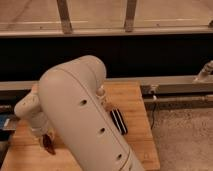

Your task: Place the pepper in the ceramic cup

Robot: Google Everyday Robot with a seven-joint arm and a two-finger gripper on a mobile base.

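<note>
My gripper [46, 140] is low over the front left of the wooden table [135, 100], at the end of the whitish forearm. The small dark red pepper [49, 145] is right at its tip, just above or on the wood; I cannot tell which. My large white arm [82, 115] covers most of the table. The ceramic cup is not in view. A small whitish thing [103, 95] peeks out behind the arm, and I cannot tell what it is.
A black striped block [119, 121] lies on the table right of the arm. A dark wall and a metal rail [175, 82] run behind the table. Speckled floor [185, 135] lies to the right. A blue object [6, 121] sits at the left edge.
</note>
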